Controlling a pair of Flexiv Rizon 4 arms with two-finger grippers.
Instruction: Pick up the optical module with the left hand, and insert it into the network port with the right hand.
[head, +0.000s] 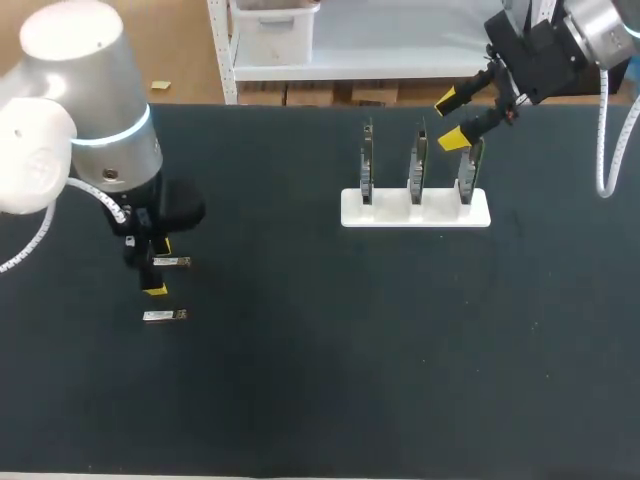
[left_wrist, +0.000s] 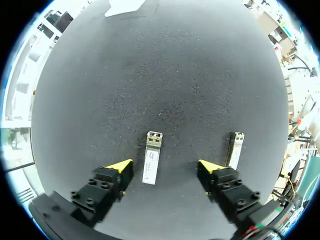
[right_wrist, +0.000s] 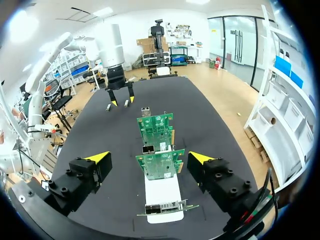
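Biggest thing first: the black table takes up nearly the whole head view. My left arm stands over its left edge, and my right arm comes in over the far right corner.

Toward the far edge, right of the middle, there's a white holder with three green circuit boards standing upright in it in a row: left one, middle one, right one. From the right wrist view you can see a metal port cage on the edge of one board. The boards have some tiny print on them, but it's too small to read.

The right gripper hangs above the holder's right end with its fingers spread wide and nothing in them. In its own camera the boards line up in the gap ahead of it.

The left gripper is low over the table near the left edge, fingers wide apart too. The optical module lies flat on the table between them, closer to one finger, and neither tip touches it. It has a white label down its top face, and the text isn't legible. A second module lies parallel, just outside the other finger. From overhead, the two are near each other and.
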